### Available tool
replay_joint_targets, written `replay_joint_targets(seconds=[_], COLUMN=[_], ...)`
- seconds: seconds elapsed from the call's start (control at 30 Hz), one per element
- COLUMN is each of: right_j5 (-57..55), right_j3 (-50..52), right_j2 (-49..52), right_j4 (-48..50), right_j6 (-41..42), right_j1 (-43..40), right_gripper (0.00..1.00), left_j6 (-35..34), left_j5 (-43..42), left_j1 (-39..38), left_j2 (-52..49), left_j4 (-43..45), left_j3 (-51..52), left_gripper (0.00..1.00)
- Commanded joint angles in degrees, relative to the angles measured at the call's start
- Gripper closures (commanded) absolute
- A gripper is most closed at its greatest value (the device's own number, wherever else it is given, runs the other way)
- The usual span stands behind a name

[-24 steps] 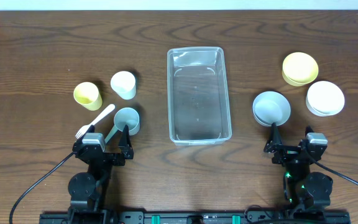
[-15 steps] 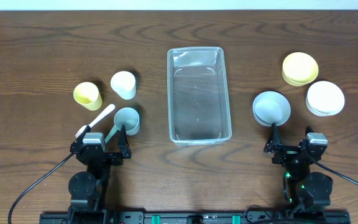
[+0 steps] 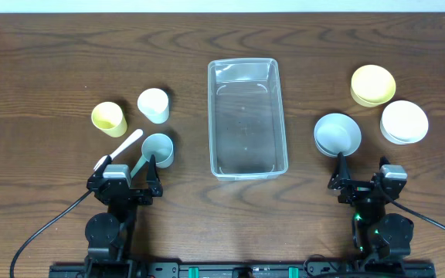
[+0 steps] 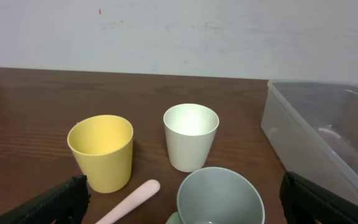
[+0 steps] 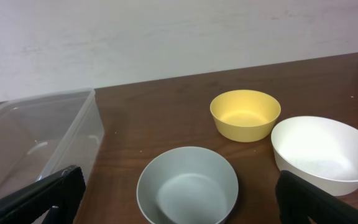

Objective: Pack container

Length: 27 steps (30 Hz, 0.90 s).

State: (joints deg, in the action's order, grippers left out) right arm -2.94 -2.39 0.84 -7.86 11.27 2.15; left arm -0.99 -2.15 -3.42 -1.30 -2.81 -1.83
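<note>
The clear container [image 3: 248, 118] stands empty at the table's middle; it also shows in the left wrist view [image 4: 328, 134] and the right wrist view [image 5: 33, 140]. On the left are a yellow cup [image 3: 108, 119], a white cup [image 3: 154, 105], a grey-green cup [image 3: 158, 150] and a pale pink fork [image 3: 119, 150]. On the right are a grey bowl [image 3: 337, 134], a yellow bowl [image 3: 373, 84] and a white bowl [image 3: 404, 122]. My left gripper [image 3: 127, 171] is open and empty just before the grey-green cup [image 4: 219, 199]. My right gripper [image 3: 361, 173] is open and empty just before the grey bowl [image 5: 187, 186].
A green utensil handle [image 3: 139, 164] lies beside the grey-green cup. The table's front edge and the arm bases lie close behind both grippers. A pale wall [image 4: 179, 31] rises behind the table's far edge.
</note>
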Motion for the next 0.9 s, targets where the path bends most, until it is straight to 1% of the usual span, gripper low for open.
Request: replay_joint_targets(seconds=[0.0, 0.57, 0.67, 0.73, 0.87], right_j5=[0.4, 1.0, 6.0, 10.5, 13.4], right_j3=[0.4, 0.4, 0.3, 0.3, -1.0], right_j2=[-0.5, -0.5, -0.5, -0.5, -0.5], right_j4=[0.2, 0.2, 2.6, 3.2, 0.6], right_j6=[-0.8, -0.7, 4.9, 5.4, 5.4], right_j1=[-0.3, -0.3, -0.3, -0.3, -0.3], right_gripper=[0.01, 0.01, 0.01, 0.01, 0.01], left_j6=[1.2, 1.2, 1.2, 1.2, 1.2], left_j5=[1.7, 1.7, 1.7, 1.7, 1.7], left_j1=[0.2, 0.2, 0.2, 0.2, 0.2], left_j2=[-0.2, -0.2, -0.2, -0.2, -0.2], left_j4=[-1.2, -1.2, -1.2, -1.2, -1.2], left_j3=[1.6, 1.6, 1.6, 1.6, 1.6], left_gripper=[0.02, 0.02, 0.02, 0.02, 0.02])
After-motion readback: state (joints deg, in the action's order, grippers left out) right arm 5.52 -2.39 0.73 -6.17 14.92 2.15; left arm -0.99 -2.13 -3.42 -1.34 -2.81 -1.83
